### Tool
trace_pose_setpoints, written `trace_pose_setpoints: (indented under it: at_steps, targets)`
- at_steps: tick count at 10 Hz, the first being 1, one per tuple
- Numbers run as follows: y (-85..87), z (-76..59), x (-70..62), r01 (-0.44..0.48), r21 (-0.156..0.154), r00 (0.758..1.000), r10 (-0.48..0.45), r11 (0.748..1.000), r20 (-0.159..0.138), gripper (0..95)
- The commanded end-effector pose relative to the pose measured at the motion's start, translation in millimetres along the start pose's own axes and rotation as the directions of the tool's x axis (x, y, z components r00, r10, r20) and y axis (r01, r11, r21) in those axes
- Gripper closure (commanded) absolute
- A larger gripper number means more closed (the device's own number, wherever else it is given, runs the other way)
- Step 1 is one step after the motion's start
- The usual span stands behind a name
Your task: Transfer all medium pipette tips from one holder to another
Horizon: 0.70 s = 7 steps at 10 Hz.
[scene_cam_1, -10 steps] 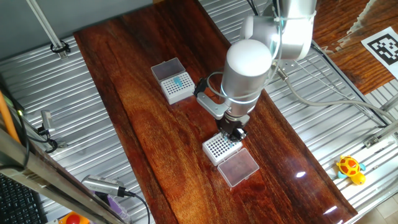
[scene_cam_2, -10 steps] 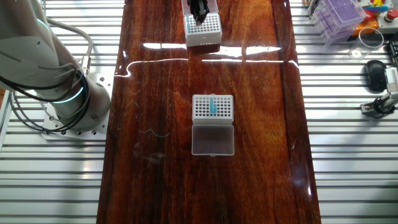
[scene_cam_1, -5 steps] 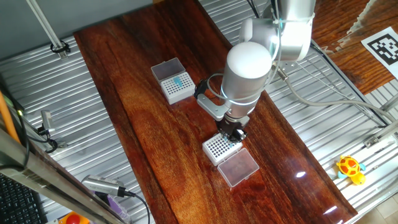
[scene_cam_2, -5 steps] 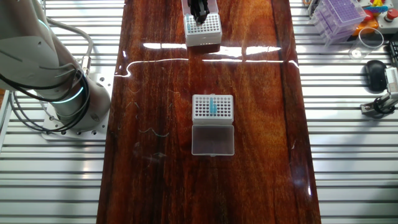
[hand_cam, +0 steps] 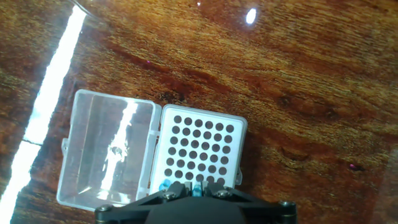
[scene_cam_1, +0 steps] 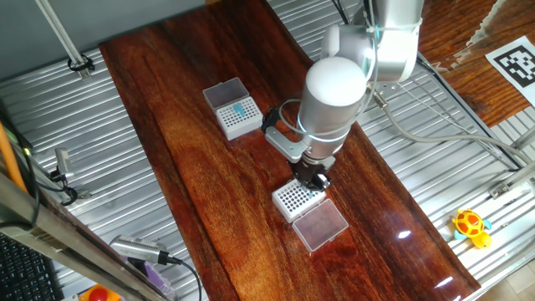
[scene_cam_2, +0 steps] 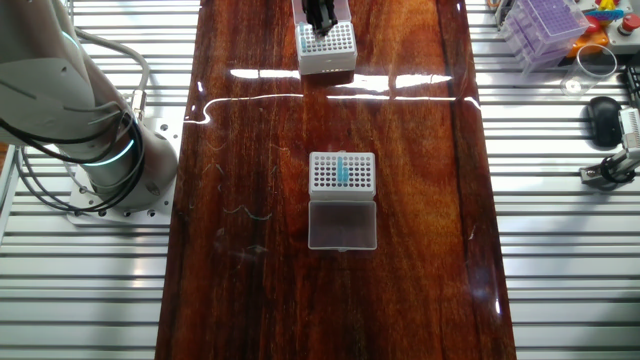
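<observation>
Claw (hand_cam: 194, 190) pinching teal medium pipette tip (hand_cam: 196, 188) over white rack (hand_cam: 200, 152) edge

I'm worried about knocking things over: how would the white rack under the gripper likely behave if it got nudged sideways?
The white rack looks like thin plastic with mostly bare holes, so probably light and prone to sliding on the glossy wooden table. Its open clear lid lies flat alongside, likely widening the footprint, so tipping seems unlikely. The gripper sits at its edge.

White rack (hand_cam: 200, 153) with black hole grid, teal tips (hand_cam: 197, 188) (clear lid (hand_cam: 107, 155)), reddish-brown streaked wood table (hand_cam: 298, 87), black gripper (hand_cam: 193, 196).
</observation>
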<state>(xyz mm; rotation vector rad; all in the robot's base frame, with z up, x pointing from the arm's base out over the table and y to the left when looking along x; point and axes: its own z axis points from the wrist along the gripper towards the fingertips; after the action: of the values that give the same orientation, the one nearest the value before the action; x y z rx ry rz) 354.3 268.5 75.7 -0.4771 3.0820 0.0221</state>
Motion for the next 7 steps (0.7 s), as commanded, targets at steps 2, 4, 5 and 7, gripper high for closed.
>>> trace_pose_setpoints:
  at_steps: [2, 4, 5, 7]
  targets:
    - [-0.3, -6.2, 0.9, 0.002, -0.005, 1.000, -0.002, 1.000, 0.002, 95.0]
    - [-0.8, -12.7, 2.1, 0.003, -0.007, 1.000, -0.003, 1.000, 0.003, 95.0]
    - [-1.9, -16.1, 3.2, 0.006, -0.009, 1.000, -0.006, 1.000, 0.003, 95.0]
    - [-4.1, -25.1, 5.1, 0.014, -0.010, 1.000, -0.014, 1.000, 0.001, 95.0]
